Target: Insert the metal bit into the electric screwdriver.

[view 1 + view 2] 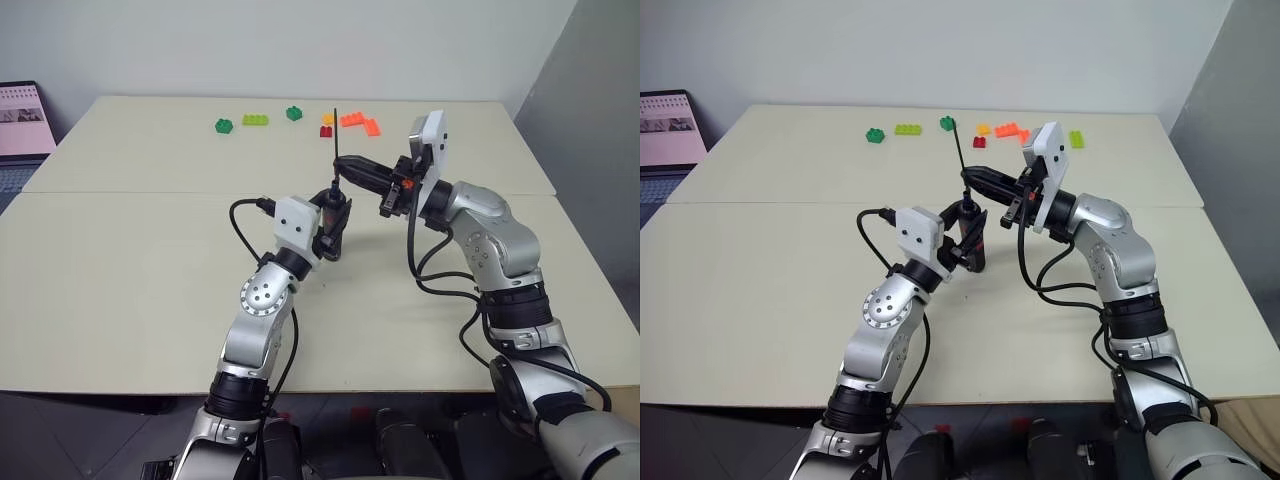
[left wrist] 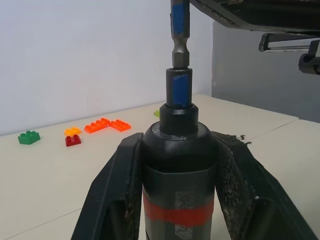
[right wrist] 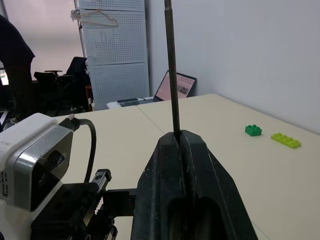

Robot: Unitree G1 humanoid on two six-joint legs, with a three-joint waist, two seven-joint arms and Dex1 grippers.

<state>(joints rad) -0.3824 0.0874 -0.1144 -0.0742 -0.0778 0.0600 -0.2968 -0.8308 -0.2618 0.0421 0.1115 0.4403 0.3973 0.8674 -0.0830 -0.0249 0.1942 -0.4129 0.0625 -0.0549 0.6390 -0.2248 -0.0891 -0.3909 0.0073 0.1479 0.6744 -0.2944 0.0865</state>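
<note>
The electric screwdriver (image 2: 177,150), black with a red band, stands upright with my left gripper (image 1: 335,225) shut around its body; both fingers (image 2: 117,185) press its sides. The metal bit (image 1: 336,135) rises straight above it, thin and dark. Its lower hex end (image 2: 179,55) meets the screwdriver's collar, and how deep it sits cannot be seen. My right gripper (image 1: 342,163) reaches in from the right and is shut on the bit (image 3: 170,65) just above the collar.
Toy bricks lie along the table's far side: green (image 1: 223,125), lime (image 1: 255,120), green (image 1: 294,113), red (image 1: 326,131), orange (image 1: 360,122). A laptop (image 1: 20,120) sits off the far left corner. A person (image 3: 12,60) stands in the room behind.
</note>
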